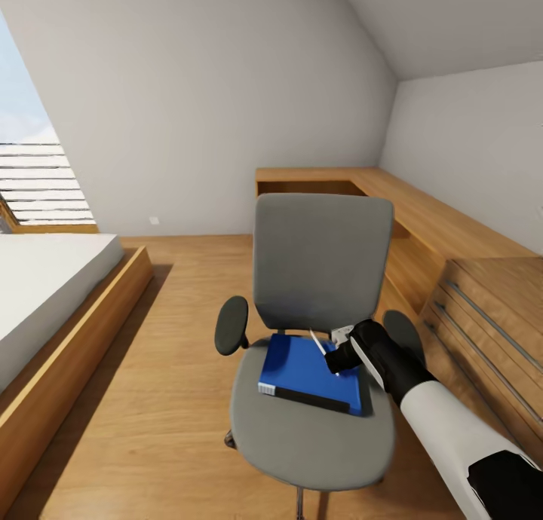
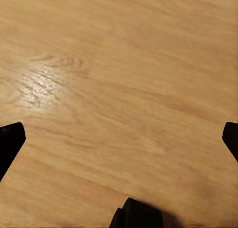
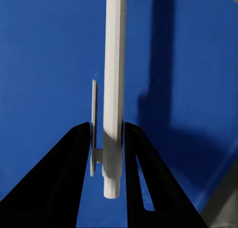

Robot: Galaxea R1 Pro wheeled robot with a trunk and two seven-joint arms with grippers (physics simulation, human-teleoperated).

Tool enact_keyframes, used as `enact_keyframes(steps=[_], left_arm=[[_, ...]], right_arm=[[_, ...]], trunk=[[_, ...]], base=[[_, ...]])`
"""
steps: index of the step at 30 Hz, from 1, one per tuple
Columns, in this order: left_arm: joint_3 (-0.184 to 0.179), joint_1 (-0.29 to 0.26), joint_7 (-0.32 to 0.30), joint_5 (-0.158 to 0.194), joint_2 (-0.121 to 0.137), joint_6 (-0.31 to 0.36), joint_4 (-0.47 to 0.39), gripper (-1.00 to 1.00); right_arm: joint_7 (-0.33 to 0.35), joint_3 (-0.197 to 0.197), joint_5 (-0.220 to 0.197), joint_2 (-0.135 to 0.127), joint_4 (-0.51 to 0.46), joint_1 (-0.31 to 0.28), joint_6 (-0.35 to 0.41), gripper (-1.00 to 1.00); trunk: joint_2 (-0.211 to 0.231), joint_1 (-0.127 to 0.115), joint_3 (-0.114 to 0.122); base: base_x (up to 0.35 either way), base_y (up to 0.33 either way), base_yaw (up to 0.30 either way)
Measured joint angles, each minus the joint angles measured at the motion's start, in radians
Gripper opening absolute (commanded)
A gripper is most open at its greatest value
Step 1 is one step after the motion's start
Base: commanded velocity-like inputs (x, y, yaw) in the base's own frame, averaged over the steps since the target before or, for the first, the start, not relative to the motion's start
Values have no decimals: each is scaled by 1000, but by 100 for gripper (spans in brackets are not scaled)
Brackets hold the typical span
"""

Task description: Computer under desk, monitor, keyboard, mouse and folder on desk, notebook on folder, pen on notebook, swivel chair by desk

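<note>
A matt grey cloth is seen on the swivel chair [image 1: 317,271]; a smooth blue cover on the folder [image 1: 302,369]; glossy grained wood on the floor [image 2: 119,89].

swivel chair [image 1: 313,331] base cut off, pen [image 3: 113,89] tip cropped

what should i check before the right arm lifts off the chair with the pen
1. Pen between the right gripper fingers: ok, both press its sides.
2. Grip position: near one end, most of the pen sticks out beyond the fingers; slip risk, cannot tell.
3. Pen clear of the folder: cannot tell; it casts a shadow on the blue cover.
4. Folder lies flat on the swivel chair seat: ok.
5. Left gripper free: ok, open over bare wood floor.
6. Desk as drop-off target: cannot tell.
</note>
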Motion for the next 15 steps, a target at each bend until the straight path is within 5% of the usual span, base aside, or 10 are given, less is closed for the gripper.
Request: enact_keyframes(steps=[4,11,15], left_arm=[[0,0,0,0,0,0,0,100],[0,0,0,0,0,0,0,100],[-1,0,0,-1,-1,0,0,100]], right_arm=[[0,-20,1,1,0,0,-1,-100],[-4,-126,1,6,-2,0,-2,-100],[-6,-149,1,7,-1,0,-4,-100]], trunk=[[0,0,0],[0,0,0],[0,0,0]], base=[[-300,0,0],[-319,0,0],[-149,0,0]])
